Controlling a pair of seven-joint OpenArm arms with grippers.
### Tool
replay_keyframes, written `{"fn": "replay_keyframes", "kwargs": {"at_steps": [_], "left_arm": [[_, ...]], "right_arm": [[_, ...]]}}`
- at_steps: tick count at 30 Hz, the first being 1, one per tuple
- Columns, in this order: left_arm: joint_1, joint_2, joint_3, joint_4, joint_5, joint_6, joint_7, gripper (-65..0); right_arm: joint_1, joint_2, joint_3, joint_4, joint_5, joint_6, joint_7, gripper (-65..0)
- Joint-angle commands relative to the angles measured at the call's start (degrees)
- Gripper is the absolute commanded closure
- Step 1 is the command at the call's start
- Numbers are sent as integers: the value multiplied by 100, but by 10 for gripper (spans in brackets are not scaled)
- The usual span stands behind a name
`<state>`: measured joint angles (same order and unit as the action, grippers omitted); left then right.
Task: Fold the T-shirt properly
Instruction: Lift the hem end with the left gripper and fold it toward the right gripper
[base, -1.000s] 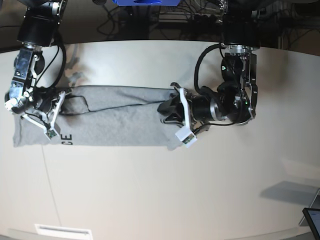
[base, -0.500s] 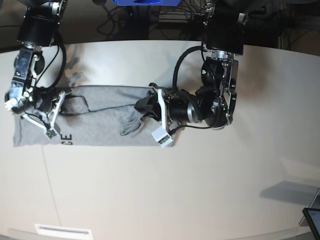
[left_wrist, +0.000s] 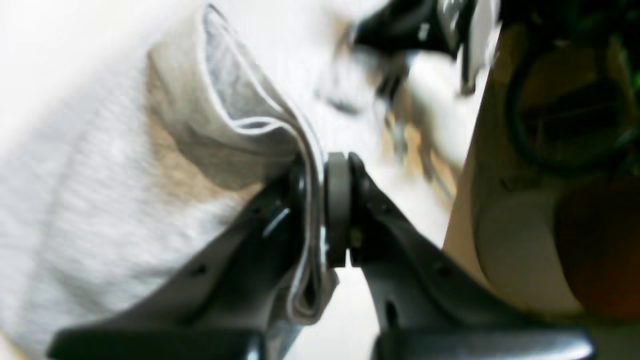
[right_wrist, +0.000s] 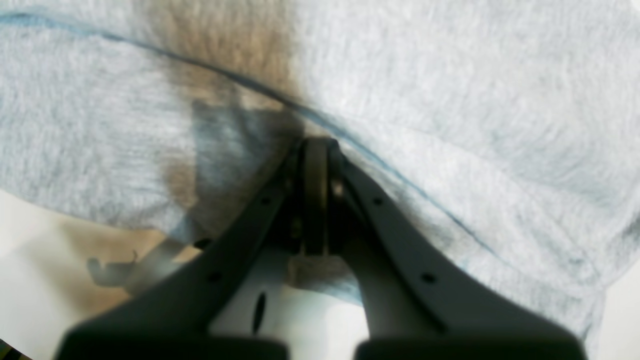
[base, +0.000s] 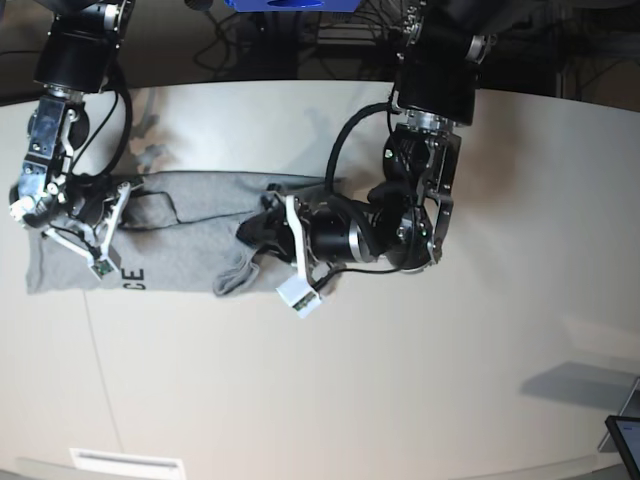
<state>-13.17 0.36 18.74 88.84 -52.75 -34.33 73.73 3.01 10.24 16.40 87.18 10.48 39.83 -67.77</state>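
A broad pale bench (base: 420, 380) carries the heather-grey T-shirt (base: 190, 240), which lies as a long band near the far left corner, parallel to the far edge, with the black capitals "CE" (base: 134, 276) showing on its near hem at the left.

The arm bearing the left gripper (base: 262, 232) reaches in from the far edge and bends over the middle of the bench; its jaws are clamped on the shirt's right-hand end, which is lifted and doubled over the flat cloth, a grey fold (base: 232, 277) hanging below it toward the near side. In the left wrist view the left gripper (left_wrist: 320, 210) pinches several layers of hemmed fabric between its pads, and the T-shirt (left_wrist: 100, 200) spreads away beneath.

At the shirt's left end, close to the bench's left edge, the right gripper (base: 60, 215) is pressed together above the cloth. The right wrist view shows the right gripper (right_wrist: 315, 200) shut and empty above the T-shirt (right_wrist: 450, 100).
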Motion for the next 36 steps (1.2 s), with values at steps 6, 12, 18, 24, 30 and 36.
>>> {"fn": "replay_keyframes", "kwargs": {"at_steps": [6,12,18,24,30,36], "left_arm": [[-314,206,152,-202,-171,114,-354,0],[-349,250,882,-633,-171,114,-740,0],[-349,232,1093,-791,-171,114,-987,0],[-349,206,1084,-791,-162,114,-995,0],[-331,258,1102,-739,462,114,-987,-49],[-331,364,1040,-660,524,105,-1031,-371]], "right_arm": [[-76,-17,-27,-142,-103,17,-305,0],[-68,-17,-27,-142,-103,17,-305,0],[-68,-9,-27,-142,-103,17,-305,0],[-68,-9,-27,-142,-103,17,-305,0],[-68,-9,-27,-142,-103,17,-305,0],[-68,-9,-27,-142,-103,17,-305,0]]}}
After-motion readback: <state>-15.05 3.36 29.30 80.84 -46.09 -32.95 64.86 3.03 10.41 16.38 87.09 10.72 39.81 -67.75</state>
